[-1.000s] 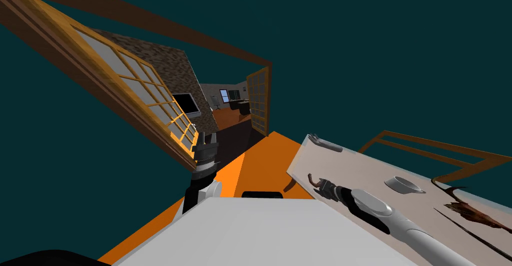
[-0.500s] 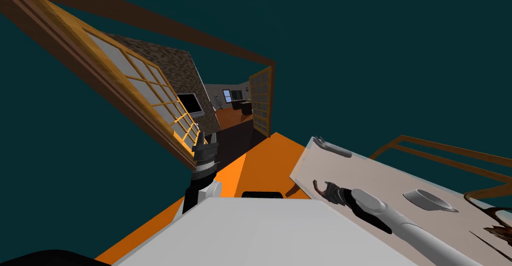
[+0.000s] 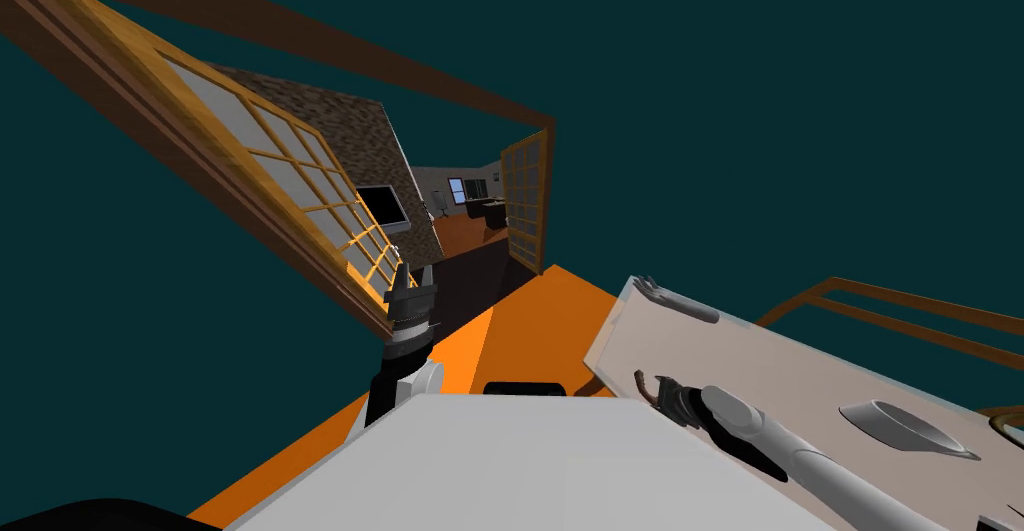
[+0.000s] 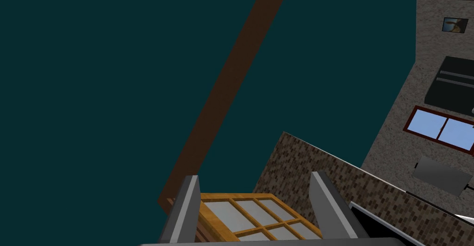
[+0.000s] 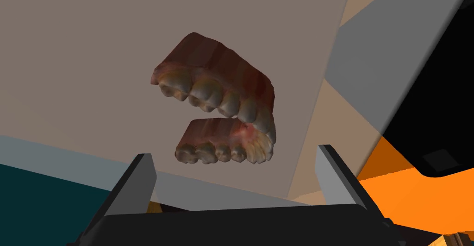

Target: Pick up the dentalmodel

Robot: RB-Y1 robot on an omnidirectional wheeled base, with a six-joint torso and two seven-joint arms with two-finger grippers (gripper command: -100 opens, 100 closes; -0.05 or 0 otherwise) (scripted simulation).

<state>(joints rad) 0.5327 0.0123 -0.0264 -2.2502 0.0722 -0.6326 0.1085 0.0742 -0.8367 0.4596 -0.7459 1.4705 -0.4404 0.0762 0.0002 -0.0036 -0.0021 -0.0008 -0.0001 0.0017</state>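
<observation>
The dentalmodel (image 5: 222,113), two rows of yellowish teeth in dark red gums, lies on the beige table top (image 5: 92,48) close to its corner. My right gripper (image 5: 236,164) is open, and the model sits just beyond its fingertips, in line with the gap. In the head view the dentalmodel (image 3: 642,382) is a small brown curl at the table's near corner, with the right gripper (image 3: 666,396) right behind it. My left gripper (image 3: 411,283) is raised at the left and open (image 4: 254,197), holding nothing.
A grey bowl (image 3: 905,425) stands further along the table (image 3: 800,365), and a long grey object (image 3: 680,300) lies at its far edge. A wooden glazed door (image 3: 290,195) stands beside the left arm. Orange floor (image 3: 540,315) lies between door and table.
The whole head view has shifted: my body has moved, so the table and bowl have slid right. My right hand has stayed right behind the dentalmodel, and the left arm has held still.
</observation>
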